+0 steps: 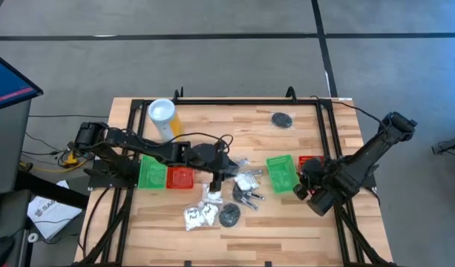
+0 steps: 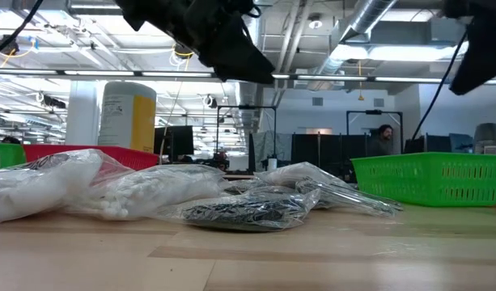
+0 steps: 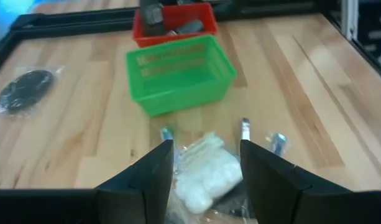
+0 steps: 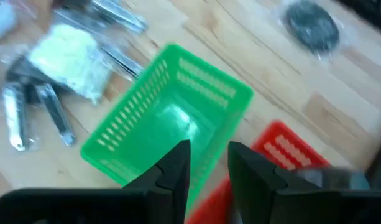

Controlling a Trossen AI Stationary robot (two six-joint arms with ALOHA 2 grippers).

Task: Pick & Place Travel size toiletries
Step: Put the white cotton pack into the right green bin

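The travel size toiletries lie in a loose pile at the table's middle. They include a clear bag of white cotton pieces (image 3: 206, 171), silvery tubes (image 4: 38, 112), white sachets (image 1: 201, 215) and a black disc (image 1: 229, 215). Another bagged black disc (image 1: 283, 119) lies near the far edge. My left gripper (image 3: 206, 144) hangs open above the cotton bag, one finger to each side, clear of it. My right gripper (image 4: 209, 152) hovers over the right green tray (image 4: 171, 124), its fingers a narrow gap apart with nothing between them.
A yellow cylinder with a white top (image 1: 162, 117) stands at the far left. A second green tray (image 1: 151, 172) and a red tray (image 1: 180, 178) sit under my left arm. Another red tray (image 1: 310, 161), holding dark items, sits beside the right green one. Black frame rails (image 1: 234, 100) border the table.
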